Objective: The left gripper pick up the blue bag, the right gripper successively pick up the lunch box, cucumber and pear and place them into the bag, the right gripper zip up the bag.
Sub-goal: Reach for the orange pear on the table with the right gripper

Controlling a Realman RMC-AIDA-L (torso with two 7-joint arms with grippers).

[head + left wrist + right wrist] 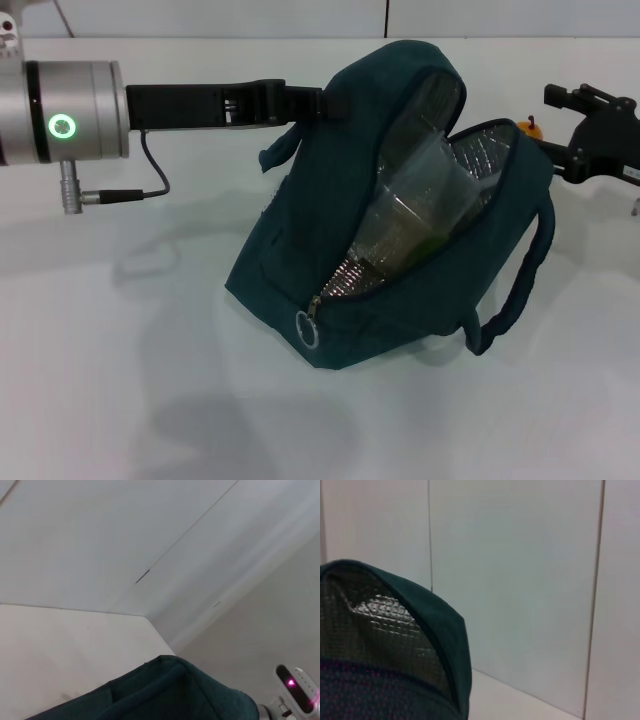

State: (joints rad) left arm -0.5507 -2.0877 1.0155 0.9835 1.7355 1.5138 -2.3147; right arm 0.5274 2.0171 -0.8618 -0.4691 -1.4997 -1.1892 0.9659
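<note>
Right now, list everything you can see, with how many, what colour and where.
blue bag: one, dark teal-blue with silvery lining, mid-table, tilted, top unzipped.
lunch box: one, clear plastic, inside the open bag.
green item: one, seen through the box inside the bag; too hidden to name.
pear: one, orange-yellow, on the table behind the bag, mostly hidden.
table: one, white.
left hand: one, black, holding the bag's upper edge.
right hand: one, black, beside the bag's open end.
</note>
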